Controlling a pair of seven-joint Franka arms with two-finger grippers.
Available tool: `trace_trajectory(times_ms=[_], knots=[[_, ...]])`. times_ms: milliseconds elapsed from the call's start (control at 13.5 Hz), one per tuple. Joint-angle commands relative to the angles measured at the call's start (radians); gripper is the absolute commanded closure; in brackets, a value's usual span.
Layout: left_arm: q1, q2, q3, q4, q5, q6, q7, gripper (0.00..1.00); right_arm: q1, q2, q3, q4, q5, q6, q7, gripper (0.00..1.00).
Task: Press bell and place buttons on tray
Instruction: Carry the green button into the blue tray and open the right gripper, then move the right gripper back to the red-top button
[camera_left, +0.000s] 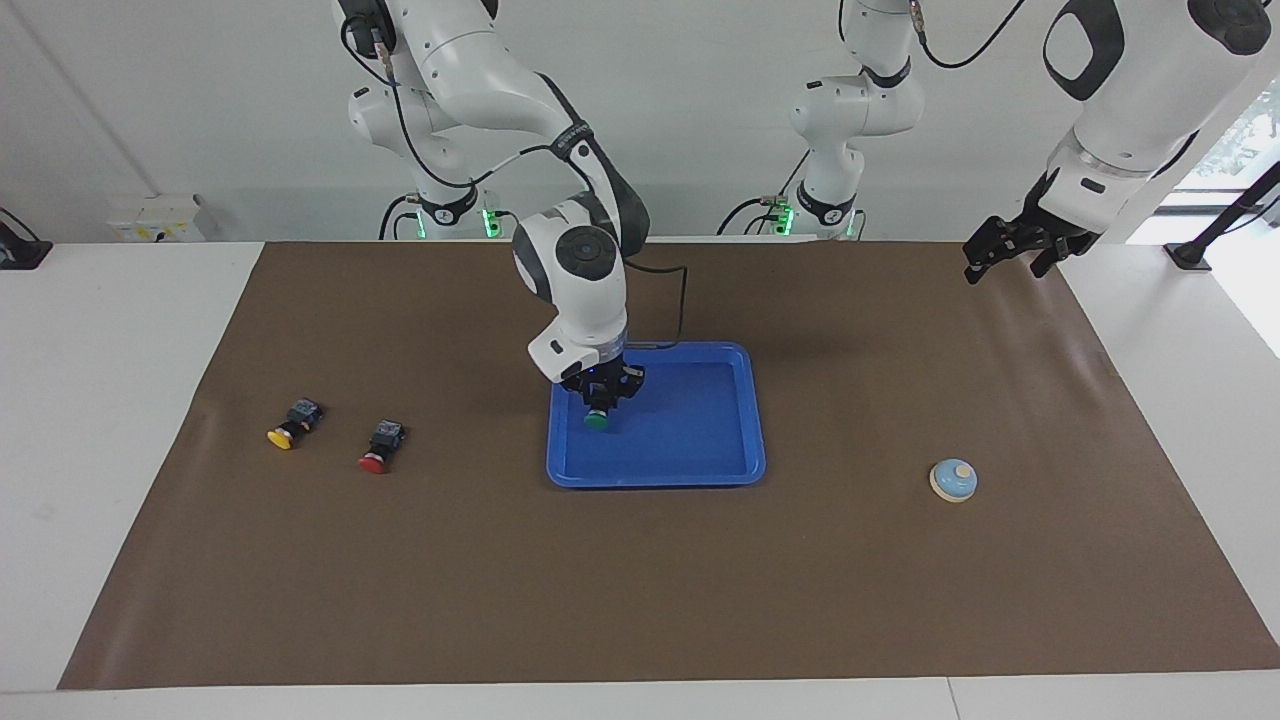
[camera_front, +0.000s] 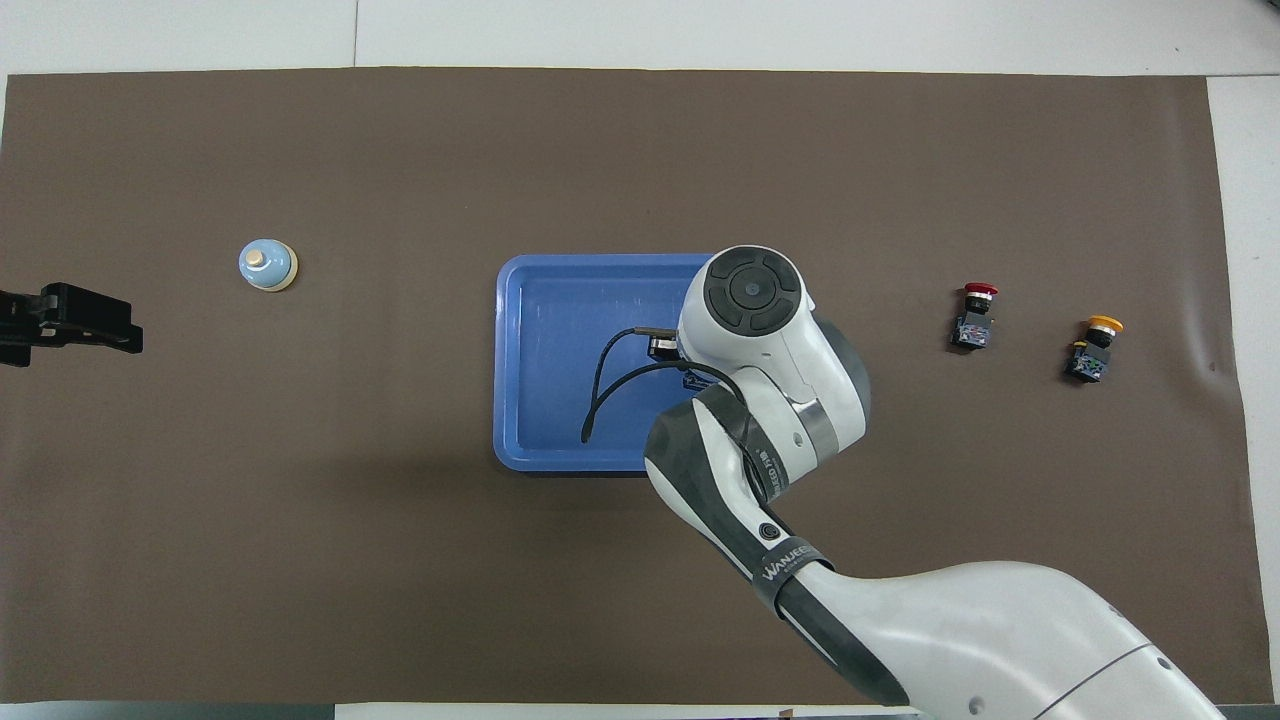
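From the facing view, the right gripper (camera_left: 599, 398) is gripping the green button (camera_left: 597, 420) low over the tray (camera_left: 740, 420), possibly touching its floor. The red button (camera_left: 377, 450) and yellow button (camera_left: 288, 426) are lying on the mat (camera_left: 640, 580). The left gripper (camera_left: 1000, 252) is waiting with fingers spread.

From overhead, the right arm (camera_front: 760, 340) is hiding the green button; the bell (camera_front: 267, 265) is sitting toward the left arm's end.
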Motion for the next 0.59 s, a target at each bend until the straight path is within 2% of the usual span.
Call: trace_trajectory(times_ms=[0, 74, 149, 223, 297, 520], knots=[[-0.002, -0.016, 0.005, -0.011, -0.01, -0.006, -0.001, 0.0, 0.008, -0.015, 0.002, -0.084, 0.007, 0.102, 0.029, 1.0], [-0.002, -0.016, 0.005, -0.011, -0.01, -0.006, -0.001, 0.0, 0.008, -0.017, 0.002, -0.089, 0.007, 0.1, 0.031, 1.0], [-0.002, -0.016, 0.005, -0.011, -0.01, -0.006, -0.001, 0.0, 0.008, -0.018, 0.002, -0.089, 0.007, 0.091, 0.035, 0.81], [-0.002, -0.016, 0.005, -0.011, -0.01, -0.006, -0.001, 0.0, 0.008, -0.018, 0.002, -0.086, 0.007, 0.08, 0.045, 0.07], [-0.002, -0.016, 0.005, -0.011, -0.01, -0.006, -0.001, 0.0, 0.008, -0.023, 0.002, -0.077, 0.007, 0.068, 0.064, 0.0], [-0.002, -0.016, 0.005, -0.011, -0.01, -0.006, -0.001, 0.0, -0.025, -0.066, -0.012, 0.024, 0.007, -0.102, 0.104, 0.0]])
